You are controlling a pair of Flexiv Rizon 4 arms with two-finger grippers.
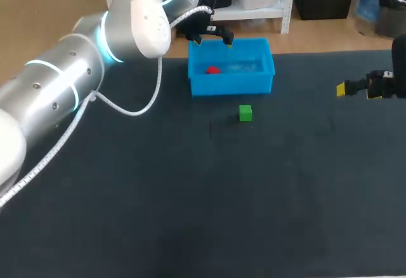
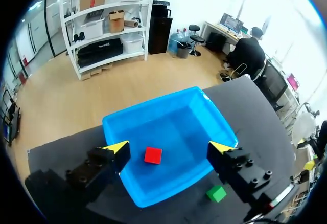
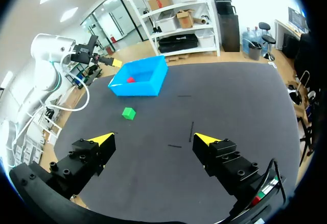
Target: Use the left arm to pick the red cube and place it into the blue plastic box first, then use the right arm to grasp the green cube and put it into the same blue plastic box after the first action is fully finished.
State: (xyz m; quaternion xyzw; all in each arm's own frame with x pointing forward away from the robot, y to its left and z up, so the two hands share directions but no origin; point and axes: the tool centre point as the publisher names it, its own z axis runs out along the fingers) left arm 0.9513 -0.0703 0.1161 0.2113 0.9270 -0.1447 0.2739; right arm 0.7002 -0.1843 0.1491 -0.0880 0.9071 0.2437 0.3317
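- The table (image 1: 190, 214) was covered in a dark, almost black cloth, flat and matte, running from the near edge to the far edge, where the box stood.
- A few thin line marks (image 3: 191, 130) showed on the cloth near the middle of the table.
- One blue plastic box (image 1: 231, 86) sat at the far side of the table, a little right of the middle, with its open top facing up.
- One red cube (image 1: 213, 70) lay on the floor of the box, toward its left half, apart from the walls.
- One green cube (image 1: 245, 113) rested on the cloth just on the near side of the box, close to its front wall but not touching it.
- I had two arms in play. My left arm (image 1: 76, 75) came in from the left and stretched to the far side, with a white cable (image 1: 146, 100) looping off it above the cloth.
- My left gripper (image 2: 169, 147) hovered above the box with its two yellow-tipped fingers spread wide. The red cube lay below and between them, touched by neither.
- My right gripper (image 3: 153, 139) hung over the right side of the table, well apart from the green cube and the box. Its two fingers were also spread and held nothing.
- By count there were one box, two cubes, two grippers and four yellow tips.
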